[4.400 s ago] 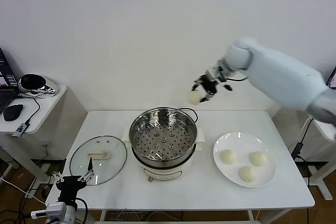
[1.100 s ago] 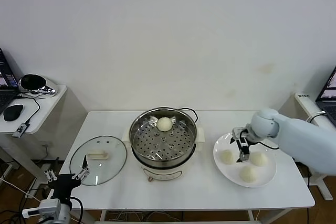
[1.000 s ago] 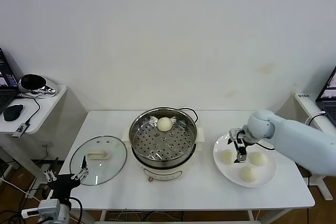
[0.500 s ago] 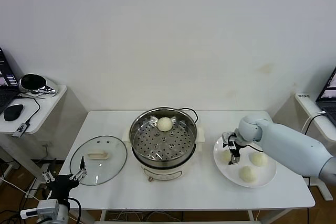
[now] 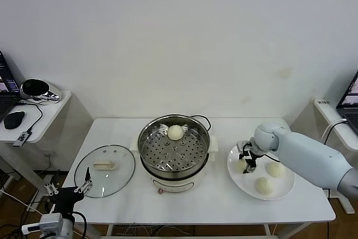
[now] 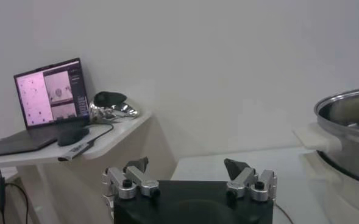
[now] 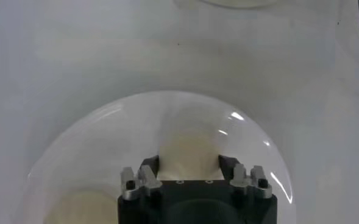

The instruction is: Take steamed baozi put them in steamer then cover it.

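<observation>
Shiny steel makes up the round steamer pot (image 5: 174, 148), which sits on a cream-white base in the middle of the white table (image 5: 184, 205). One smooth cream-white bun (image 5: 175, 132) lies on the holed tray inside the pot, at the far side.

On the right of the pot is a flat round white plate (image 5: 282, 191). Three more cream-white buns are on it. The right arm bends in from the right edge of the table, and its elbow is up above the plate. The right claw (image 5: 246, 163) points down onto the plate, at the bun nearest the pot (image 7: 188, 155). Its two fingers sit on each side of this bun and press against it.

On the left of the pot lies the round clear glass lid (image 5: 104, 170), flat on the table, handle up.

The left claw (image 6: 188, 173) waits high by the front left corner of the table, well apart from the pot. Its fingers are spread wide, with nothing between them.
</observation>
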